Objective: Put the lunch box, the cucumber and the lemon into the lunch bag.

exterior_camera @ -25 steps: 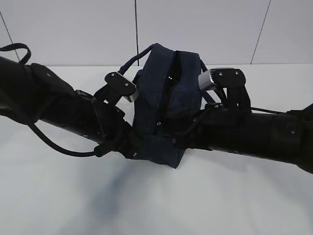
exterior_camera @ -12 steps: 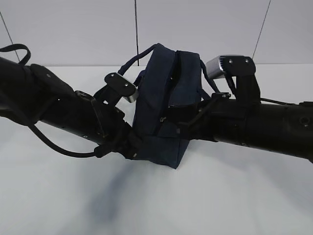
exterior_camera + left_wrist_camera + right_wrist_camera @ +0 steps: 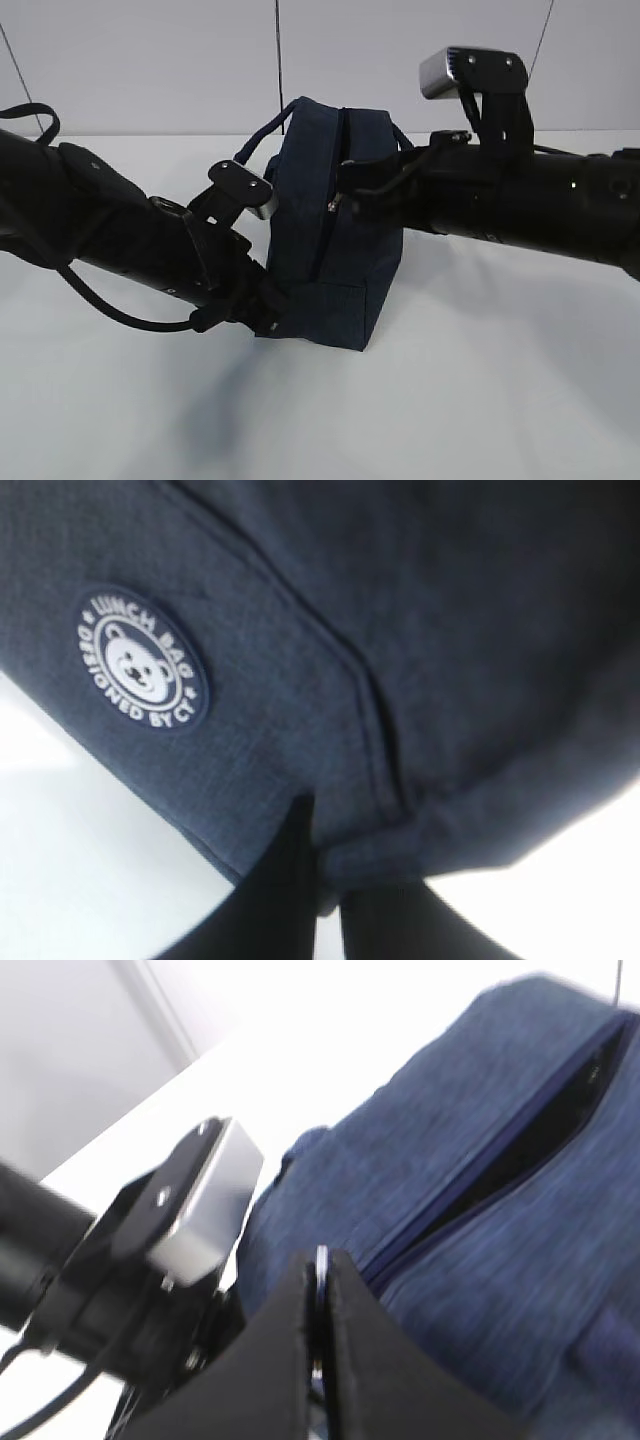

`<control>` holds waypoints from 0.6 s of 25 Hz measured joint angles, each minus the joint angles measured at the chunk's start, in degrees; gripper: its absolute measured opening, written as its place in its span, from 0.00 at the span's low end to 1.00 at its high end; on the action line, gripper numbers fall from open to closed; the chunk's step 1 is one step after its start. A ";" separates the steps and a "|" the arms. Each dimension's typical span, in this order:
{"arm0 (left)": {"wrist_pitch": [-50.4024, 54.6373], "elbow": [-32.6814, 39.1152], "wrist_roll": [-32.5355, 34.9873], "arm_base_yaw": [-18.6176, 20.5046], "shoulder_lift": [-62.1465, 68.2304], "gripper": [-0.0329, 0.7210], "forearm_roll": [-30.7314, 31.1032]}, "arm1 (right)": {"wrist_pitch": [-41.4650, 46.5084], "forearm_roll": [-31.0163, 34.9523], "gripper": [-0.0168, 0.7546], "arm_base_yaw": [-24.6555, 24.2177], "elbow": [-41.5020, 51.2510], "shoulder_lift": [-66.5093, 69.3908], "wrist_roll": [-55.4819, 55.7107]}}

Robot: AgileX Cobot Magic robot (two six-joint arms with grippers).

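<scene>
The navy lunch bag (image 3: 335, 230) stands on end on the white table, its zipper (image 3: 325, 235) running up its front. My left gripper (image 3: 268, 318) is shut on a fold of fabric at the bag's lower left corner (image 3: 400, 840), below a round bear badge (image 3: 140, 662). My right gripper (image 3: 342, 197) is shut on the silver ring pull (image 3: 320, 1258), partway up the zipper. In the right wrist view, the zipper gapes open (image 3: 530, 1135) beyond the pull. The lunch box, the cucumber and the lemon are out of view.
The white table (image 3: 480, 380) extends in front of and beside the bag. A pale panelled wall (image 3: 150, 70) stands behind it. Both dark arms flank the bag, and the left wrist camera (image 3: 195, 1205) sits close to my right fingers.
My right gripper has risen with the ring pull, moving it up along the zipper. The bag now stands straighter. The left gripper has kept its hold at the bottom corner.
</scene>
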 joint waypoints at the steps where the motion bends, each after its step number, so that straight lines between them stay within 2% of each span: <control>1: 0.00 0.00 0.00 0.00 0.00 0.05 -0.10 | 1.44 -0.01 0.03 0.00 -0.93 0.00 -0.13; 8: -0.10 0.00 0.00 0.00 0.00 0.05 -0.42 | 7.79 -0.14 0.03 0.12 -6.23 0.51 -1.83; 15: -0.22 0.00 0.00 0.00 0.00 0.05 -0.42 | 9.06 0.95 0.03 -0.10 -8.82 3.50 -1.96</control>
